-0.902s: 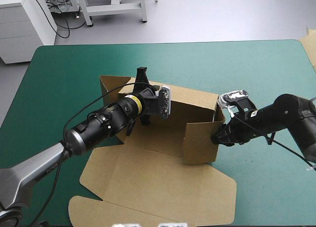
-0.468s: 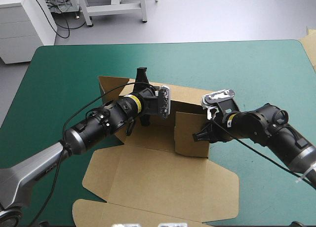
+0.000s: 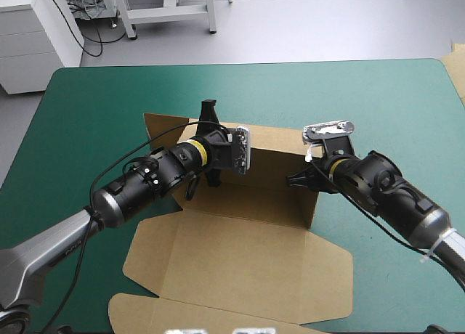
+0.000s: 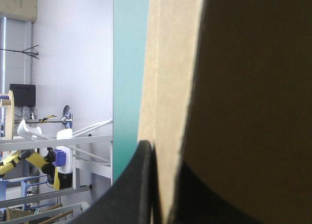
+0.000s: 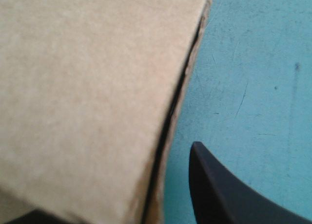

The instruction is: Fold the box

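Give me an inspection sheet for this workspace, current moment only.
surface: teal-green cover, lying flat.
job's things: box, brown board; back wall and right side wall raised, lid flat toward the near edge.
clutter: pale edge at the far right corner, cannot tell what it is.
grippers: left gripper, jaws shut on the box's back wall; right gripper, jaws open, the right wall's edge between them.
cables: black ones off the table at the far left, besides the robot's own.
surroundings: white drawer cabinet and white metal frame beyond the table.
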### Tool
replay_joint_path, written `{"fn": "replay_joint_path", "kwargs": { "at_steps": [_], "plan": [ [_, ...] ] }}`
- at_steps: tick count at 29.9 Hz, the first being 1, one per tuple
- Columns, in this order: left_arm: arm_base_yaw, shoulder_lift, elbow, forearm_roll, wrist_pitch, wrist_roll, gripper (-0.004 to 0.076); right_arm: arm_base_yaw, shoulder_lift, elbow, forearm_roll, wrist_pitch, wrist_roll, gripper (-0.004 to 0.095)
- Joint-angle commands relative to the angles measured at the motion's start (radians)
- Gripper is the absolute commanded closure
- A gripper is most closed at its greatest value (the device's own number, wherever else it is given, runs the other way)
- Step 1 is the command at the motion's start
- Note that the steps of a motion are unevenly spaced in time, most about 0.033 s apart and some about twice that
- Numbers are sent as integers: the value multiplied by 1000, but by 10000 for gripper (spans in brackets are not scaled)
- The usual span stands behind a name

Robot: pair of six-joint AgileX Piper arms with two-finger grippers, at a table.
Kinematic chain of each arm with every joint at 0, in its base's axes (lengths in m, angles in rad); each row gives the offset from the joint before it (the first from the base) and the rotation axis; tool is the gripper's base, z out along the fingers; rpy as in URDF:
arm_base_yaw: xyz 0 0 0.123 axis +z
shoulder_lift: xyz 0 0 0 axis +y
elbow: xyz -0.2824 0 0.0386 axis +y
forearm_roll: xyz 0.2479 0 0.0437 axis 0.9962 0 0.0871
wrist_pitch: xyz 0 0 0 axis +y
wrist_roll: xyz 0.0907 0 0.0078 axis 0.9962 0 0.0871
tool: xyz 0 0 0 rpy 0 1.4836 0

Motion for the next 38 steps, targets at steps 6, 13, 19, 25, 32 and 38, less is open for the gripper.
{"fn": "replay_joint_path", "kwargs": {
  "at_steps": [6, 13, 19, 25, 32, 38],
  "plan": [
    [-3, -18, 0, -78, 108, -24, 732, 21, 12, -21, 15, -14, 12, 899],
    [-3, -18, 0, -70, 110, -16, 724, 60, 12, -21, -44, -20, 60, 920],
    [-5, -29, 0, -70, 125, -12, 516, 56, 44, -25, -70, -53, 70, 920],
    [-5, -82, 0, -70, 149, -24, 309, 33, 77, -42, -58, -53, 62, 920],
    [-67, -146, 0, -42, 189, -31, 314, -64, 114, -95, 36, -44, -51, 920],
    [-181, -150, 0, 202, 274, -133, 386, -107, 178, -127, 114, -39, -142, 920]
  ]
}}
